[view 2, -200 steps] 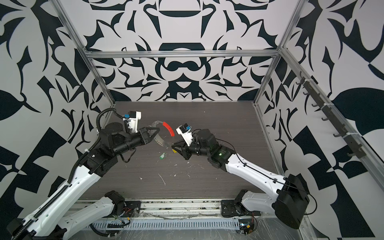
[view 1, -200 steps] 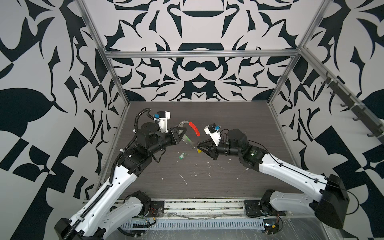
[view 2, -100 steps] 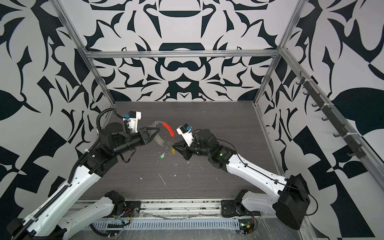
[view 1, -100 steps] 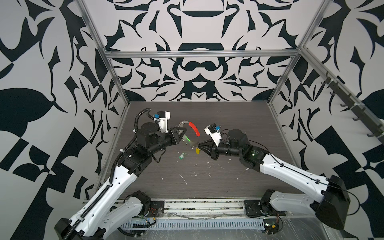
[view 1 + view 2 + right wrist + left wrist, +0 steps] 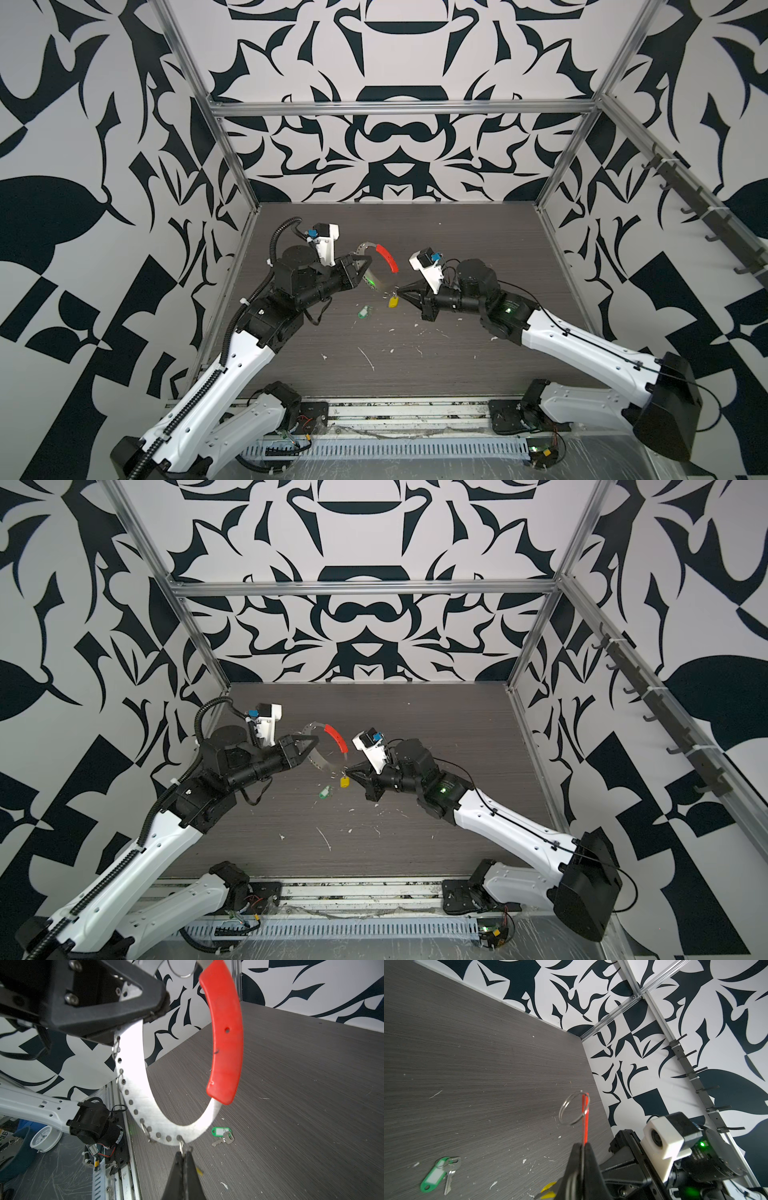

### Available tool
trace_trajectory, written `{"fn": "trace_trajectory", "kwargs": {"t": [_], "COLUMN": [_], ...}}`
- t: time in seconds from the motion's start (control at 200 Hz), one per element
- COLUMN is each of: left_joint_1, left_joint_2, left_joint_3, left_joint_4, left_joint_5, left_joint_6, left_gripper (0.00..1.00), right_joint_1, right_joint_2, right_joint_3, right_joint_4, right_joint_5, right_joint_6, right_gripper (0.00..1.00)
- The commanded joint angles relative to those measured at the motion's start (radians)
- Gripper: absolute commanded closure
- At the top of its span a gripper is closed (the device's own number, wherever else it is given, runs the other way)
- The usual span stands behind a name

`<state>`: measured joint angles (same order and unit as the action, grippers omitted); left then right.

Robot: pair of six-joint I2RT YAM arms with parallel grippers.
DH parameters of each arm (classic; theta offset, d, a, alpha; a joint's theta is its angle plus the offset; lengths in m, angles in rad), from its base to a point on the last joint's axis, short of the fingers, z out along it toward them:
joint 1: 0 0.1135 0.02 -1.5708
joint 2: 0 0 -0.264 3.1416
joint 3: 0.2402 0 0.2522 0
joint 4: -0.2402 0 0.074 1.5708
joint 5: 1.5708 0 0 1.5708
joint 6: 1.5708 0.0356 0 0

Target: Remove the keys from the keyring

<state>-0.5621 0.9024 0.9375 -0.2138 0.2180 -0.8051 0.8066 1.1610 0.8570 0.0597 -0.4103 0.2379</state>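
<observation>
Under the keyring (image 5: 137, 1093) — clenched in left claw (image 5: 582, 1148) — right claw (image 5: 182, 1154) just clamped the yellow key's (image 5: 392, 302) ring (image 5: 181, 1147), so removal can start.

Left tool (image 5: 366, 262) (image 5: 315, 741), left of centre in both top views: jaws closed, arm extended from lower left. Right tool (image 5: 401, 293), right of centre: jaws closed, arm from lower right.

Black-and-white patterned walls (image 5: 399, 62), aluminium frame (image 5: 399, 109), hook rail (image 5: 706, 216) on side wall, grey woodgrain tabletop (image 5: 457, 249), white flecks (image 5: 368, 359).
</observation>
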Motion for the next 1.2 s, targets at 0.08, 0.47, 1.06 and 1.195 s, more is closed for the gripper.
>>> {"fn": "trace_trajectory", "kwargs": {"t": [0.08, 0.47, 1.06, 1.195], "left_joint_1": [0.004, 0.004, 0.004, 0.004], "left_joint_2": [-0.026, -0.097, -0.199, -0.182], "left_joint_3": [-0.035, -0.087, -0.129, -0.151], "left_joint_4": [0.004, -0.073, 0.020, 0.029], "left_joint_5": [-0.032, -0.108, -0.088, -0.071], "left_joint_6": [-0.017, 0.044, 0.278, 0.279], "left_gripper": [0.91, 0.40, 0.32, 0.33], "right_joint_1": [0.003, 0.003, 0.002, 0.003], "right_joint_2": [-0.056, -0.036, 0.058, 0.097], "right_joint_3": [0.073, 0.215, 0.432, 0.505], "right_joint_4": [-0.023, -0.206, -0.448, -0.568], "right_joint_5": [0.025, -0.025, -0.192, -0.244], "right_joint_6": [-0.014, -0.126, -0.242, -0.288], "right_gripper": [1.00, 1.00, 1.00, 1.00]}}
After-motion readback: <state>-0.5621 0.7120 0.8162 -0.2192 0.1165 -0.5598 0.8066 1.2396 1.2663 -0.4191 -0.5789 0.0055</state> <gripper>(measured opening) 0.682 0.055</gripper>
